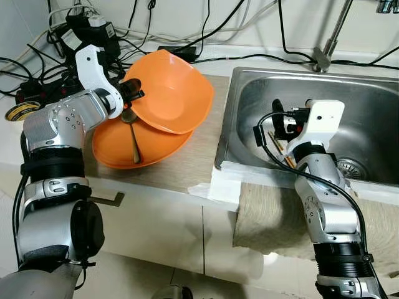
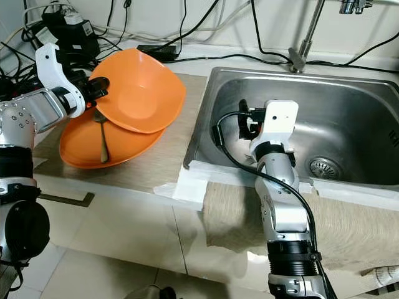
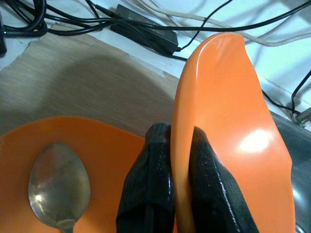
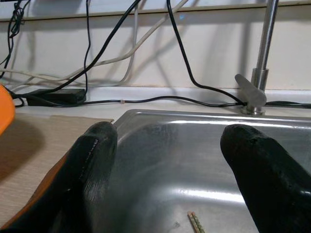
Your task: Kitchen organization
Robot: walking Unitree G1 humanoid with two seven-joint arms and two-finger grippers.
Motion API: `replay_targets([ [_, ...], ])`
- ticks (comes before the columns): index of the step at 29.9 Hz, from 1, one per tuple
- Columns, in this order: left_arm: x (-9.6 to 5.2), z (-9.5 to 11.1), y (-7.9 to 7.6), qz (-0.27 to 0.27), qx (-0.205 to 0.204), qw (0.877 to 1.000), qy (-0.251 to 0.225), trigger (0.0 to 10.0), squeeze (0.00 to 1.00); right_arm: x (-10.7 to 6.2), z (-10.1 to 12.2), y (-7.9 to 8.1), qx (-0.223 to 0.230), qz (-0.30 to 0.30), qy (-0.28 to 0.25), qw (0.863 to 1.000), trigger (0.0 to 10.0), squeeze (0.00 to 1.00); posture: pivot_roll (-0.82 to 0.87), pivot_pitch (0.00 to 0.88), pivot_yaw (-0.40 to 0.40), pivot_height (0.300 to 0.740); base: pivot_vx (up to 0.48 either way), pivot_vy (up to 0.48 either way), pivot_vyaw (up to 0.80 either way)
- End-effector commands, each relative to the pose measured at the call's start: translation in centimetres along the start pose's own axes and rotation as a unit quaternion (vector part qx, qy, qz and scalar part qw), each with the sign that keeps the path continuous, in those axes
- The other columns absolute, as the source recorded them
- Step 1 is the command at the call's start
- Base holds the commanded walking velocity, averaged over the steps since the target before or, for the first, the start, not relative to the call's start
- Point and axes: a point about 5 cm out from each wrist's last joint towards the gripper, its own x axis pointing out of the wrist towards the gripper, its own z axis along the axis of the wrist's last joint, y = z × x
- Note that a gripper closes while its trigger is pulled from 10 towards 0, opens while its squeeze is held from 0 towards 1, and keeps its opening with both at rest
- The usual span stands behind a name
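While your left gripper (image 1: 132,91) pinches the upper orange bowl (image 1: 171,93) by its rim, upper left of frame, it hangs tilted above the lower bowl (image 1: 118,149) w/ spoon (image 1: 132,134). Right gripper (image 4: 175,160) hangs open over sink (image 1: 374,112); chopsticks (image 1: 278,147) inside. Sorting looks barely begun.

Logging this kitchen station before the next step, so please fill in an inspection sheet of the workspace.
Surface: wood-grain counter beside a steel sink.
Job's things: upper orange bowl tilted, lifted off lower orange bowl; spoon lies in the lower one; chopsticks in the sink.
Clutter: tape roll; towel hanging over the counter edge.
Grippers: left gripper pinches the upper bowl's rim; right gripper open over the sink.
Cables: black tangle along the wall.
Surroundings: faucet, cabinet fronts below.
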Motion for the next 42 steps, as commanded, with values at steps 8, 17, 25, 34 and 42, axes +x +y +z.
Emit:
replay_targets([
  [8,0.3,1.3,-1.7,-0.025,-0.016,0.999,-0.034,0.0,0.00,0.8,0.8,-0.1,0.003,0.018,-0.005,1.000,10.0,0.00,-0.03,0.000,0.071,0.740,0.000,0.000,0.00],
  [17,0.6,1.4,-2.9,-0.043,-0.045,0.997,-0.040,0.0,0.00,1.3,0.9,-0.7,-0.010,0.026,0.000,1.000,10.0,0.00,-0.04,0.000,0.071,0.740,0.000,0.000,0.00],
  [25,0.6,1.7,-3.5,-0.052,-0.057,0.996,-0.052,0.0,0.00,1.5,0.5,-0.4,0.029,0.039,0.020,0.999,10.0,0.00,-0.03,0.000,0.068,0.740,0.000,0.000,0.00],
  [34,0.6,0.8,-4.1,-0.059,-0.069,0.994,-0.067,0.0,0.00,1.8,0.6,-0.1,0.028,0.052,0.022,0.998,10.0,0.00,-0.03,0.000,0.063,0.740,0.000,0.000,0.00],
  [42,0.8,-0.4,-4.4,-0.043,-0.029,0.994,-0.096,0.0,0.00,1.8,0.6,0.0,0.027,0.051,0.018,0.998,10.0,0.00,-0.03,0.000,0.061,0.740,0.000,0.000,0.00],
])
